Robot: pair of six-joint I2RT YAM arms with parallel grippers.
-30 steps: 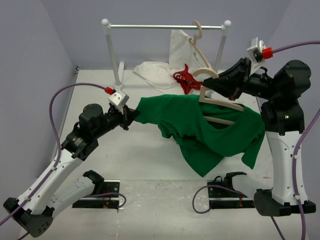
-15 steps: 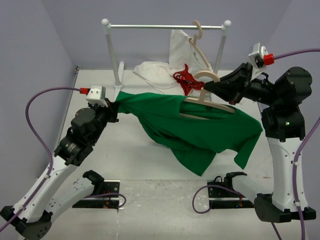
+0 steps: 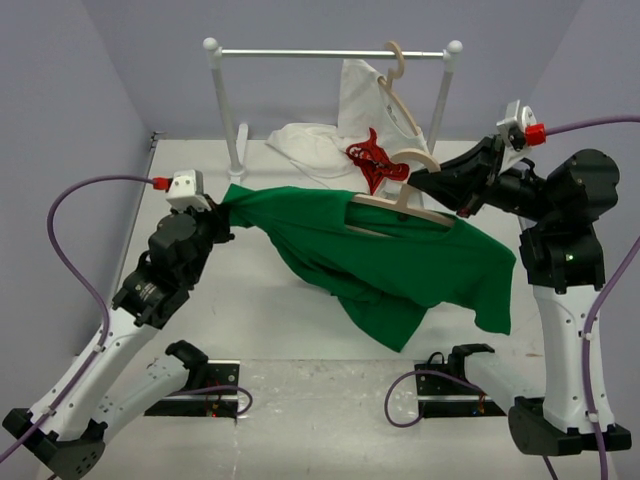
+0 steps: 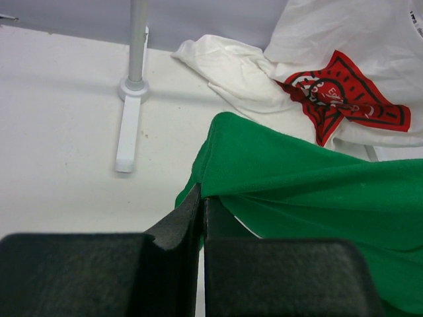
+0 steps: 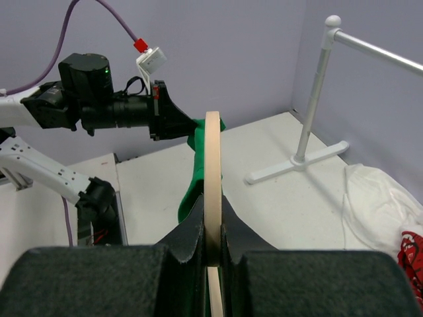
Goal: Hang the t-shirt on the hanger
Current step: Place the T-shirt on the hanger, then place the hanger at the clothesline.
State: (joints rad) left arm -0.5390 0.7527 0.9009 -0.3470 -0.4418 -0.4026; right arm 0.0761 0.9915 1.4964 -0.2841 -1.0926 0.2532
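Note:
The green t-shirt (image 3: 400,265) hangs stretched between my two arms above the table. My left gripper (image 3: 228,205) is shut on its left edge; in the left wrist view the jaws (image 4: 201,198) pinch a fold of the t-shirt (image 4: 317,191). My right gripper (image 3: 425,186) is shut on the pale wooden hanger (image 3: 395,207) just below its hook. The hanger lies across the top of the cloth, with its left end at the shirt's folds. In the right wrist view the hanger (image 5: 212,152) stands edge-on between the fingers (image 5: 213,221), with green cloth (image 5: 193,181) behind it.
A white clothes rack (image 3: 330,52) stands at the back, its left post (image 3: 222,110) close to my left arm. A second wooden hanger (image 3: 400,90) carries a white t-shirt with a red print (image 3: 320,140) that spills onto the table. The rack's foot (image 4: 129,132) lies ahead of the left gripper.
My left gripper pulled the shirt's edge left and back, drawing the cloth taut. The right gripper barely moved, and the shirt's hanging right side stayed about where it was.

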